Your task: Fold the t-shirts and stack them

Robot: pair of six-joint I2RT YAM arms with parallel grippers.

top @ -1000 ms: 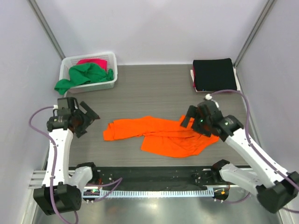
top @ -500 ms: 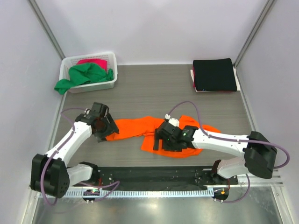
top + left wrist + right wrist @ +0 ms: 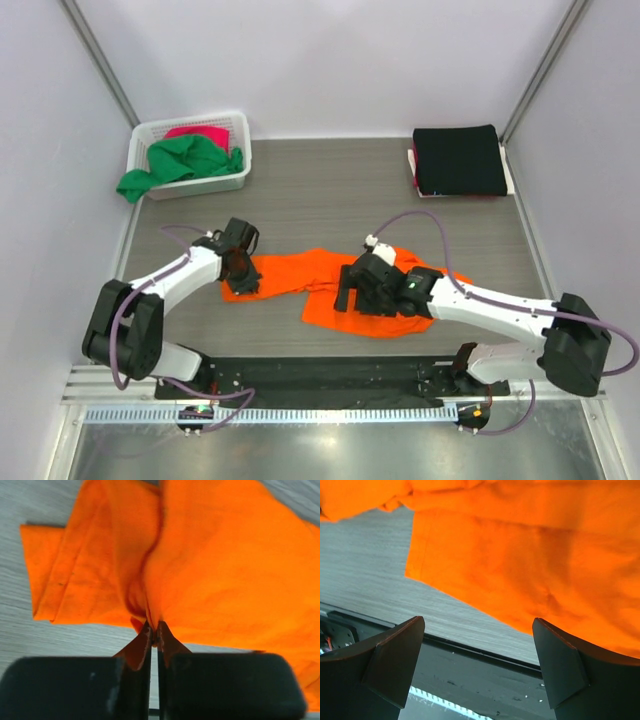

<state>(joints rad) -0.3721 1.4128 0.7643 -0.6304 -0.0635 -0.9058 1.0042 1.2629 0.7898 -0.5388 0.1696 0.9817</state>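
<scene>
A bright orange t-shirt (image 3: 290,272) lies crumpled across the middle of the table. My left gripper (image 3: 243,272) is at the shirt's left end. In the left wrist view, the left gripper (image 3: 154,632) is shut on a pinched fold of the orange t-shirt (image 3: 220,570). My right gripper (image 3: 345,290) hovers over the shirt's near middle. In the right wrist view, the right gripper (image 3: 477,625) stands open above the near hem of the orange t-shirt (image 3: 520,565), holding nothing. A folded black t-shirt (image 3: 458,160) lies at the back right. Green (image 3: 185,160) and pink (image 3: 200,133) t-shirts sit in the basket.
The white lattice basket (image 3: 200,185) stands at the back left, with green cloth hanging over its left side. A black strip (image 3: 330,375) runs along the table's near edge in front of the arm bases. Grey walls close in on three sides.
My left gripper has reached the shirt's left end and shut on a fold of it. The right arm has swung from the shirt's right end to its near middle, still open.
</scene>
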